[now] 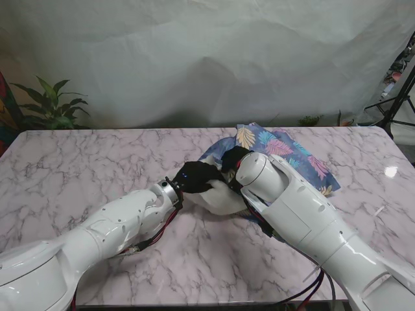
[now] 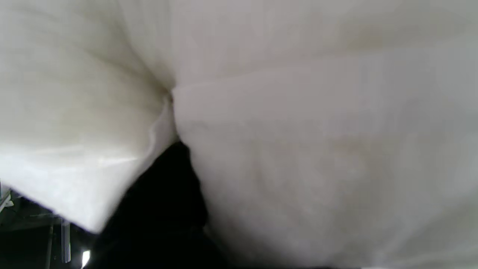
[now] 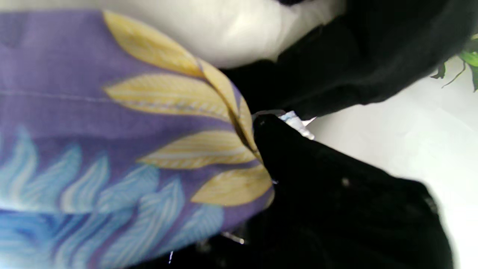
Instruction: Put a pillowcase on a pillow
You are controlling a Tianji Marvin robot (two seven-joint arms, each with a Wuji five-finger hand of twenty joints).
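Black-gloved left hand [image 1: 196, 176] presses its closed fingers into the soft white pillow [image 1: 220, 197] at frame centre, gripping it; the gloved right hand [image 1: 233, 157] pinches the hem of the leaf-printed purple pillowcase [image 1: 285, 150], crumpled centre-right on the glossy marble table [image 1: 78, 168].

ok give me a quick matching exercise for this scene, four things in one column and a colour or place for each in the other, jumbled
Things:
1. pillow
2. pillowcase
3. left hand
4. potted plant

Descriptions:
A. purple-blue fabric with a yellow and blue leaf print
B. plain white, partly showing between the two hands
C. green, beyond the far left corner of the table
D. black-gloved, pressed against the white fabric

Pairs: 1-B, 2-A, 3-D, 4-C
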